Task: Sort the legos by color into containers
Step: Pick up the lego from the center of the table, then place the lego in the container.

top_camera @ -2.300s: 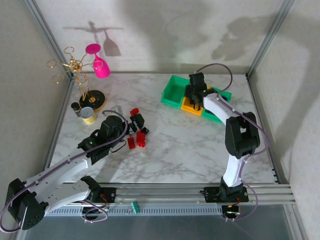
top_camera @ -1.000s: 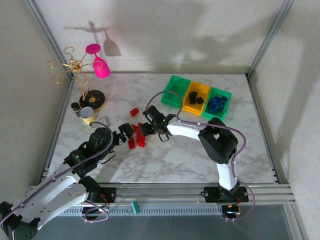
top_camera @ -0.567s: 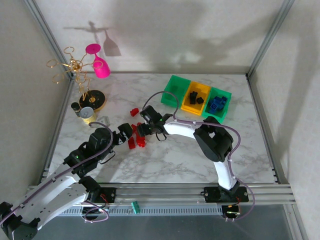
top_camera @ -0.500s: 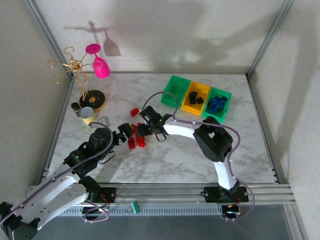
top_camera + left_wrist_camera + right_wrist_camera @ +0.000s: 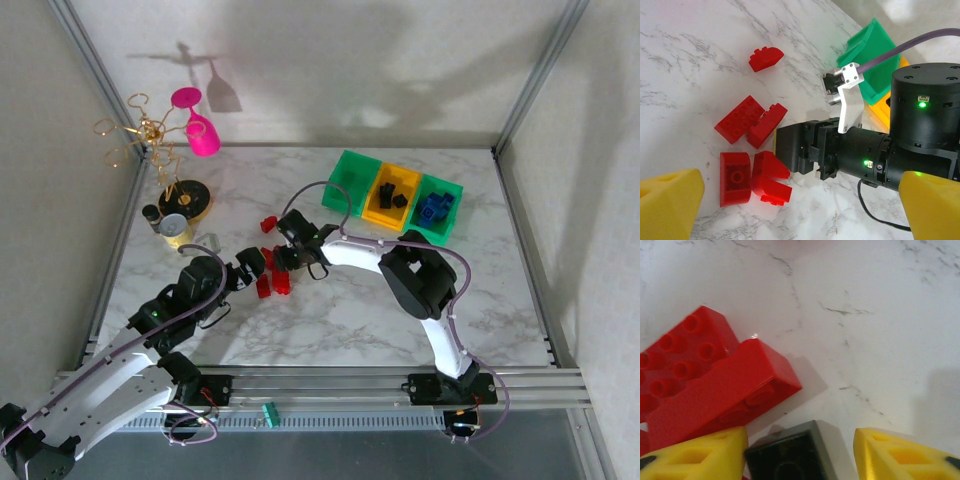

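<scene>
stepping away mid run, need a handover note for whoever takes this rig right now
Left hand: open, empty, near the red plastic bricks on the marble table.
Right hand: open, straddling a small black plastic brick, not yet gripped.
Done: black bricks in the yellow plastic middle bin; blue bricks in the right green bin.
To do: that black brick, then the reds; left green bin looks empty.

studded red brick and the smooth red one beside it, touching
Touching. Right wrist view: studded red brick lies flush against the smooth red one, no gap.
</scene>
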Controlling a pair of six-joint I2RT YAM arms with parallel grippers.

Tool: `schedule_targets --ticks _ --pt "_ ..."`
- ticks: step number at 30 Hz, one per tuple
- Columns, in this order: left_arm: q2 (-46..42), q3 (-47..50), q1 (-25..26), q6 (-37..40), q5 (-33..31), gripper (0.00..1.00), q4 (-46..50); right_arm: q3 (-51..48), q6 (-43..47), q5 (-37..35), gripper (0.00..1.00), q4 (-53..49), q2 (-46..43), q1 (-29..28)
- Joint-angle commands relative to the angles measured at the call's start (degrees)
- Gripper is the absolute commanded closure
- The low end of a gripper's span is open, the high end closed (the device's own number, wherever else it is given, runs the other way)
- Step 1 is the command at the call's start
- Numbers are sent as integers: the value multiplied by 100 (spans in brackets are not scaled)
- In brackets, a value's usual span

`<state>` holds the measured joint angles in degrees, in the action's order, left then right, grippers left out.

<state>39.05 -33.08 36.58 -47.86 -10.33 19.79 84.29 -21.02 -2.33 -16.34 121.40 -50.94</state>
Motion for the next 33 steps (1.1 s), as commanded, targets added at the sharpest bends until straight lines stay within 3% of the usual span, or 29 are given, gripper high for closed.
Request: schedule_targets --ticks 1,11,21,28,33 --pt "-32 47 -45 -28 -101 0 66 -169 -78 -190 49 -282 -135 92" --pt "107 -16 -45 -14 -9 0 -29 -184 -68 -316 65 -339 -269 137" --pt "216 -127 -45 71 148 0 -202 -722 -339 -173 68 -147 -1092 400" --pt "710 -307 -45 173 464 0 -536 -1044 -245 -490 68 -229 -1809 1176" --pt "1076 -373 -45 217 592 0 -906 -929 -247 -591 68 -211 -1925 2158"
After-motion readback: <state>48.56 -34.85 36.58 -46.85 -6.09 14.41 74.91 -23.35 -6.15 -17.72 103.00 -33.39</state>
